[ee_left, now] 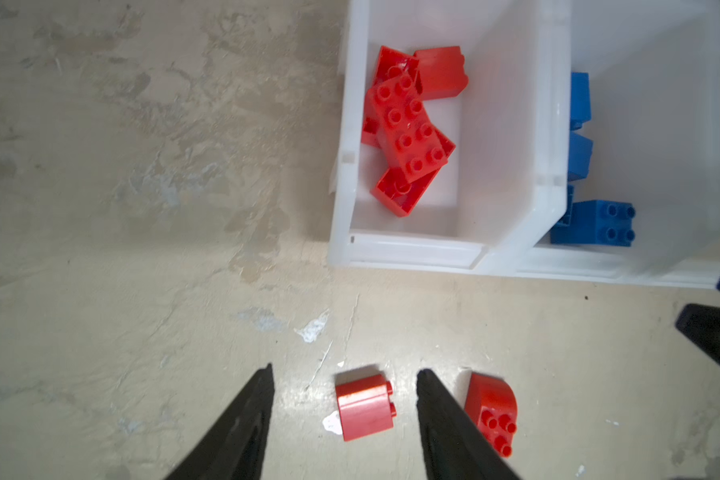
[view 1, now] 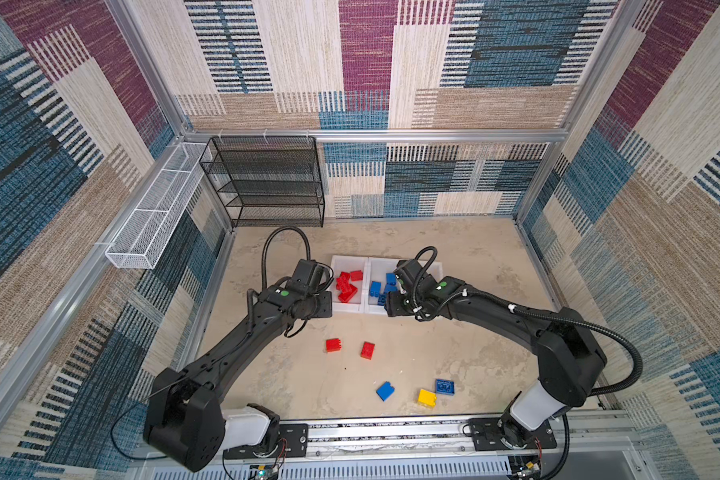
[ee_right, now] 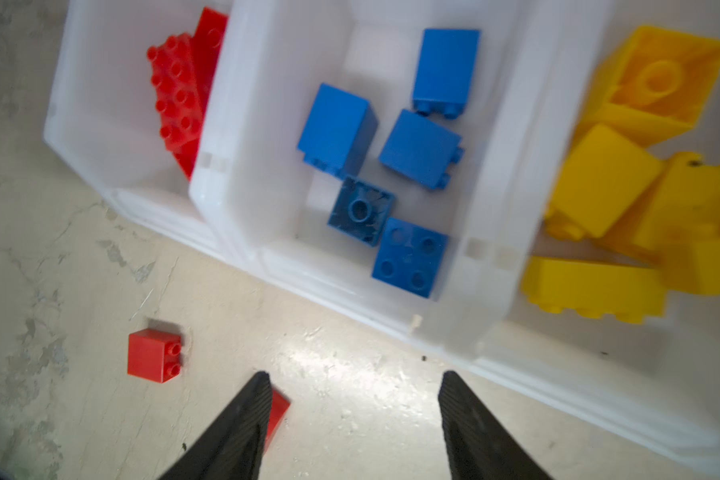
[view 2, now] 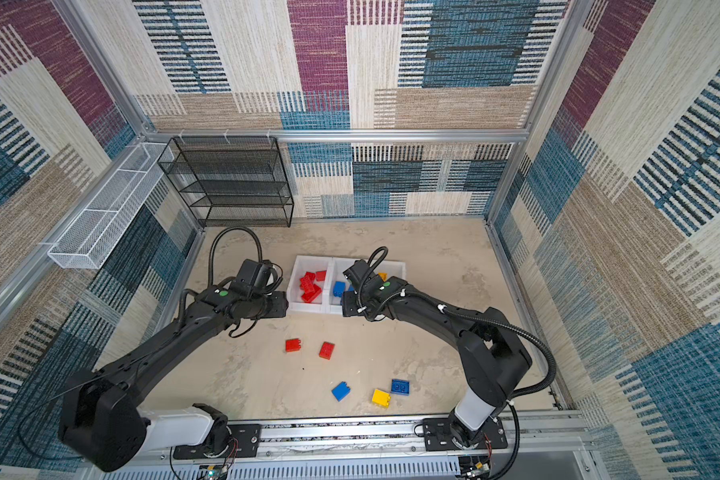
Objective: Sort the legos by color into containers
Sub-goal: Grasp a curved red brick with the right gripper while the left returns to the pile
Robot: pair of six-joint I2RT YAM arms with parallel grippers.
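Note:
Three joined white containers (view 1: 350, 308) stand mid-table. One holds red legos (ee_left: 408, 124), the middle one blue legos (ee_right: 416, 149), the end one yellow legos (ee_right: 607, 178). Loose on the table lie two red bricks (view 1: 333, 345) (view 1: 367, 350), two blue bricks (view 1: 385, 390) (view 1: 444, 386) and a yellow brick (view 1: 427, 397). My left gripper (ee_left: 345, 370) hangs open and empty just in front of the red bin, high over a red square brick (ee_left: 364, 407). My right gripper (ee_right: 355, 374) is open and empty at the blue bin's front edge (ee_right: 350, 307).
A black mesh shelf rack (view 1: 267, 183) stands at the back left. A long white wire basket (view 1: 154, 216) hangs on the left wall. Aluminium frame rails (view 1: 391, 432) border the table. Both arms (view 1: 233, 353) (view 1: 516, 320) arch in from the front corners.

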